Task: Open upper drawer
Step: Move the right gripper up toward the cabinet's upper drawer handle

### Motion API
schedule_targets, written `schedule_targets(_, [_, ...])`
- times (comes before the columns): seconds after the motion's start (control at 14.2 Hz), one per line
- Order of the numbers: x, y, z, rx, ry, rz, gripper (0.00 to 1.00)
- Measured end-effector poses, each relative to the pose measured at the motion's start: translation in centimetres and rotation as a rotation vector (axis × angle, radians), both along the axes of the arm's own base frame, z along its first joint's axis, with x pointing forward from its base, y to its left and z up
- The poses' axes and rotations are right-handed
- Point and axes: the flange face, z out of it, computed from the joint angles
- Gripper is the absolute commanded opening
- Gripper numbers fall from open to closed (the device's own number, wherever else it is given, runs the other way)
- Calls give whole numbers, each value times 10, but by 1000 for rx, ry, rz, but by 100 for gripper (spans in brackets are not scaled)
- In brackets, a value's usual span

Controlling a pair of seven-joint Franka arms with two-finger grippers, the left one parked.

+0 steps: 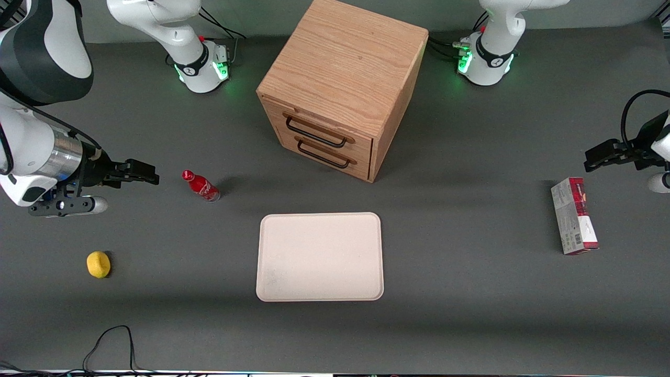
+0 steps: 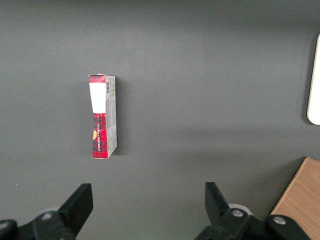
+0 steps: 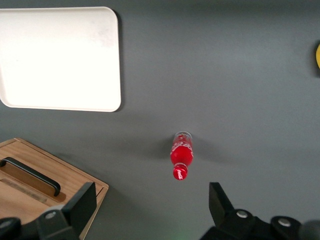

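Both drawers sit closed, upper drawer (image 1: 318,130) included (black bar handle untouched), while the gripper (image 1: 142,173) hovers spread and empty near the red bottle (image 1: 200,186).

Before me: a red bottle (image 1: 201,186), a lemon (image 1: 98,264), a cream tray (image 1: 320,256), and a carton (image 1: 573,215) toward the parked arm's end.

Even overhead light, soft shadows, sharp
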Motion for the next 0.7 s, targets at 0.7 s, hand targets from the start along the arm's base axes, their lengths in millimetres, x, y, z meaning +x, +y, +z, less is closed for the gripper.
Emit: schedule_targets(0.7, [-16, 86, 25, 11, -33, 146, 100])
